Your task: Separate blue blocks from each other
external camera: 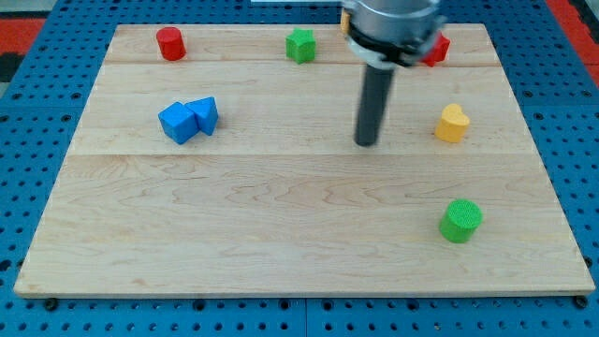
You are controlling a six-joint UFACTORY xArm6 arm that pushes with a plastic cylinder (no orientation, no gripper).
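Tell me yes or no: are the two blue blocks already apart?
No, the blue cube and the smaller blue block touch, far left of my tip.

A pale wooden counter (281, 234) fills nearly the whole view, made of long planks joined side by side, their seams running across from the view's left to the view's right. Its grain is light and even, lit softly from above with only faint shadows. Beneath and around it lies a blue perforated panel (28, 103), dotted with regular rows of small holes. At the view's top corners a red surface (17, 23) shows beyond the blue
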